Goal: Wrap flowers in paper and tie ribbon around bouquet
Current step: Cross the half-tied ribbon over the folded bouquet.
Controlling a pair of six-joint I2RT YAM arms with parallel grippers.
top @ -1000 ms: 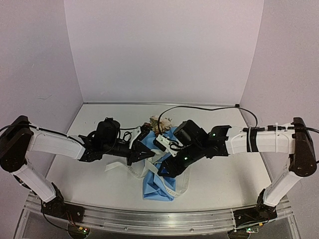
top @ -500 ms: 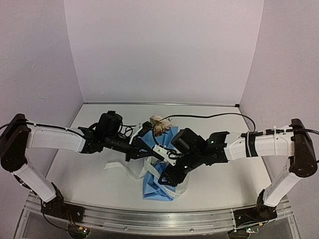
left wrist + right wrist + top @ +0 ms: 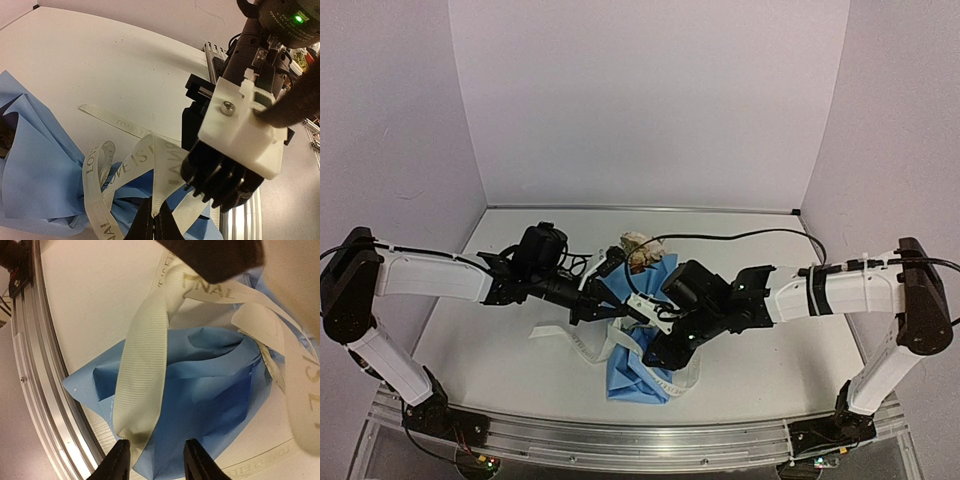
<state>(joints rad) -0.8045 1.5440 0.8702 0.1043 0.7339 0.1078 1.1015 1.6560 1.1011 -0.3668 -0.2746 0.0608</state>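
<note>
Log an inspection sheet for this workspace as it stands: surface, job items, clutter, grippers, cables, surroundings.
Surface: white table, flat, no stains seen.
Job's things: bouquet lies at the centre, wrapped in light-blue paper, with the flowers showing at its far end. The printed cream ribbon is looped loosely round the pinched middle, and one tail trails on the table to the left.
Clutter: nothing seen.
Grippers: left gripper is shut on a ribbon strand. Right gripper is open, with a ribbon strand hanging between its fingers.
Cables: black cable arcs over the far side of the table towards the right arm.
Surroundings: pale walls on three sides; metal rail along the near edge.
</note>
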